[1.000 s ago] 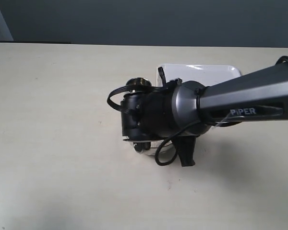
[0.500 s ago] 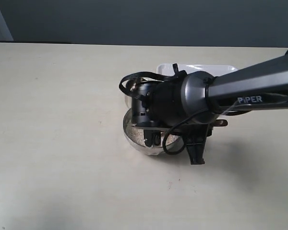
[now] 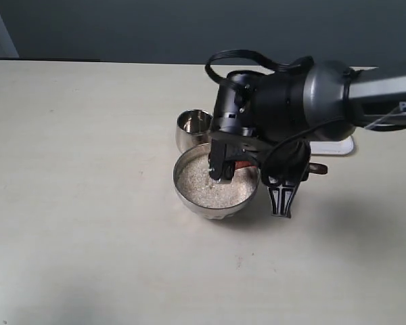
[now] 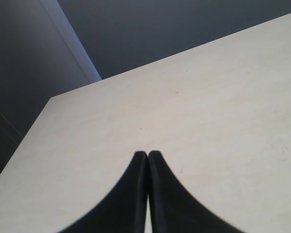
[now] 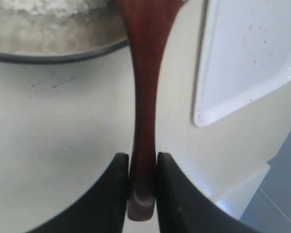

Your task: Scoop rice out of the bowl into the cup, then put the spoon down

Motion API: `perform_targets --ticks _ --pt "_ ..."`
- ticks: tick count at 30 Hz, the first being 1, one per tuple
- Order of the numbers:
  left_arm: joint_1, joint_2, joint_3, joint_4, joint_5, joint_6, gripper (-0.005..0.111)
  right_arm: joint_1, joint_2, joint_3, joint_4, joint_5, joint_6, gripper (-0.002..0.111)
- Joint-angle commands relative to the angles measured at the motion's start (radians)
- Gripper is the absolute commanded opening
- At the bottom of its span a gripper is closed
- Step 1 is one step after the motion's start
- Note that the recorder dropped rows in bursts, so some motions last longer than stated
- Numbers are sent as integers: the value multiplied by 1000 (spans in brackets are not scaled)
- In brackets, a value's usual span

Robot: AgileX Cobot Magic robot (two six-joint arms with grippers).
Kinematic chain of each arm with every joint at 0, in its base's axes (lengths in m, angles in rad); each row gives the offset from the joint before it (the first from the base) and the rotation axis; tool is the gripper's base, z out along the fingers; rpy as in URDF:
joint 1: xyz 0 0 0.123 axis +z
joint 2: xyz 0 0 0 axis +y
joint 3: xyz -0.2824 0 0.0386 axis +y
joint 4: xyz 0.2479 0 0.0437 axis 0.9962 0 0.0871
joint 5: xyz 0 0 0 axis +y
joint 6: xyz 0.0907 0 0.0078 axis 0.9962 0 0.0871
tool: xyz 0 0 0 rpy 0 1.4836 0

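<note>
The pale tabletop (image 3: 88, 203) carries everything. The dark right arm (image 3: 304, 101) reaches in over it and hides most of a white tray (image 5: 242, 58). The bowl (image 3: 210, 210) stands near the middle of the tabletop, and the rice (image 3: 203, 186) lies well below the rim. The cup (image 3: 191, 128) stands upright just beside the bowl (I cannot tell whether the two touch). The spoon (image 5: 144, 97) is off the tabletop. Its handle crosses the rim of the bowl, and its head, over the rice, is not in view. The right fingers (image 5: 116, 194) pinch the handle close to its end. The left fingers (image 4: 131, 194) are pressed together with nothing between them, above bare tabletop.
</note>
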Motion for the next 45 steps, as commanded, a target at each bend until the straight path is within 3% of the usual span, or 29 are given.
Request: perform_targets --ticks 1,9,14,21,25,45 --pt "-11 -3 2 -2 -3 -3 0 -23 -42 -22 12 -24 -7 -1" --pt "-11 -3 2 -2 -3 -3 0 -77 -44 -260 37 -104 -107 -1" --pt "-11 -3 2 -2 -3 -3 0 -139 -44 -273 132 -115 -203 -1" --pt "-11 -3 2 -2 -3 -3 0 -140 1 -275 163 -145 -281 -1" --pt "-11 -3 2 -2 -3 -3 0 -159 68 -275 271 -140 -371 -1" --pt "-11 -3 2 -2 -3 -3 0 -267 120 -392 315 -140 -388 -1"
